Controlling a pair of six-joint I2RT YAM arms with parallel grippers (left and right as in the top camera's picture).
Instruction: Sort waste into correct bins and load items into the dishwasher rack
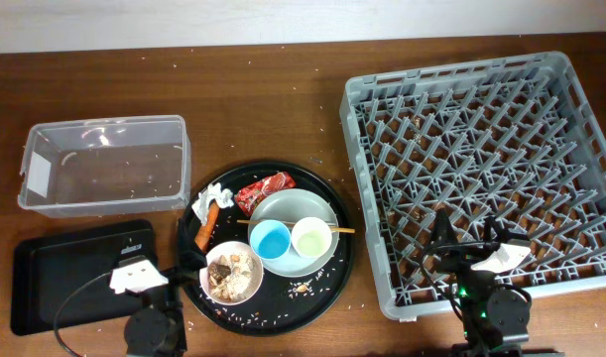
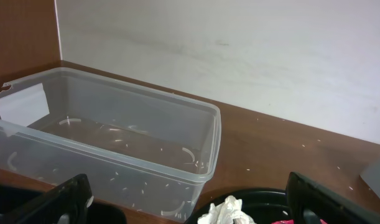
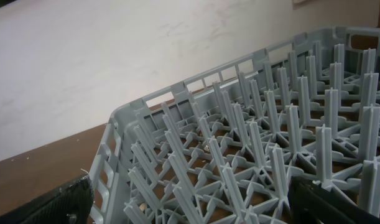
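Observation:
On the round black tray (image 1: 327, 283) lie a red wrapper (image 1: 265, 190), a white tissue (image 1: 218, 195), an orange carrot piece (image 1: 206, 228) and a white bowl (image 1: 233, 273) of brown food scraps. A grey plate (image 1: 293, 206) holds a blue cup (image 1: 271, 239) and a white cup (image 1: 312, 237), with a chopstick (image 1: 344, 230) across it. My left gripper (image 1: 186, 263) is open and empty at the tray's front left; its view shows the tissue (image 2: 227, 211) just ahead. My right gripper (image 1: 466, 243) is open and empty over the grey rack's (image 1: 486, 149) front part.
The clear tub (image 1: 104, 164) stands at the back left and takes up the left half of the left wrist view (image 2: 115, 143). The flat black tray (image 1: 60, 273) lies in front of it. Rice-like crumbs are scattered on the round tray and in the tub. The rack's pegs (image 3: 270, 143) fill the right wrist view.

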